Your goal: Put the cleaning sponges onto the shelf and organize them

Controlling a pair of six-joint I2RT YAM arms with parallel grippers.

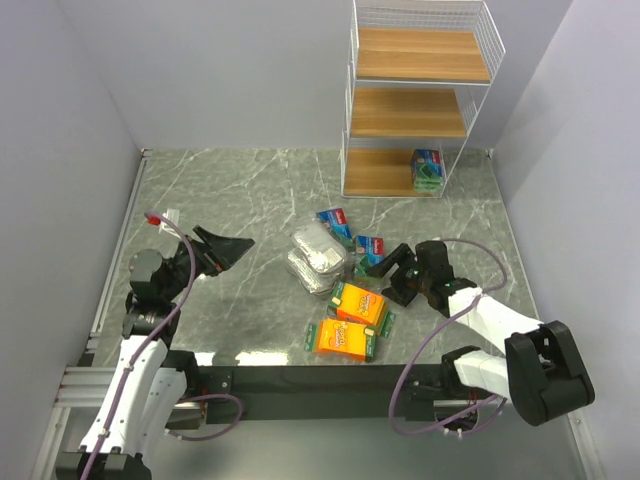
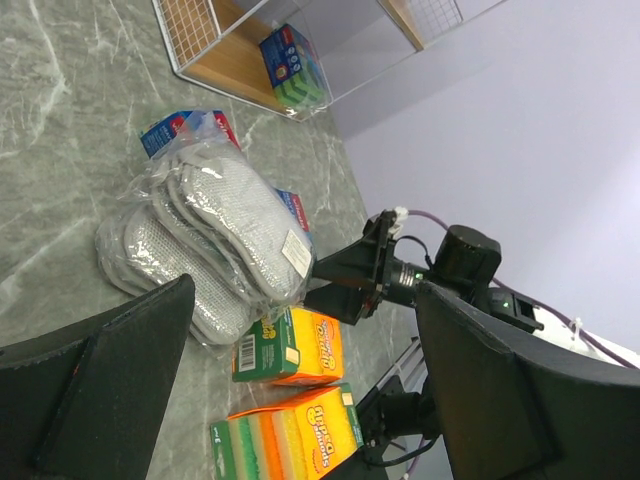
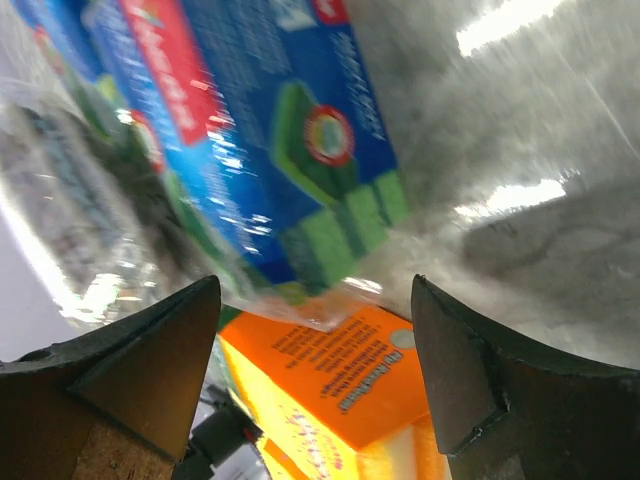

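The white wire shelf (image 1: 420, 100) stands at the far right, with one blue-and-green pack (image 1: 428, 170) on its bottom board. On the table lie two blue-and-green packs (image 1: 335, 222) (image 1: 371, 247), two silvery grey packs (image 1: 318, 245) (image 1: 312, 272) and two orange packs (image 1: 359, 305) (image 1: 344, 339). My right gripper (image 1: 385, 262) is open and empty, low beside the nearer blue-and-green pack (image 3: 290, 130), with an orange pack (image 3: 340, 390) ahead between its fingers. My left gripper (image 1: 235, 247) is open and empty, left of the pile and pointing at the silvery packs (image 2: 220, 215).
Grey walls enclose the marble table (image 1: 230, 200) on the left, back and right. A black rail (image 1: 300, 378) runs along the near edge, just in front of the closest orange pack. Cables loop off both arms near their bases.
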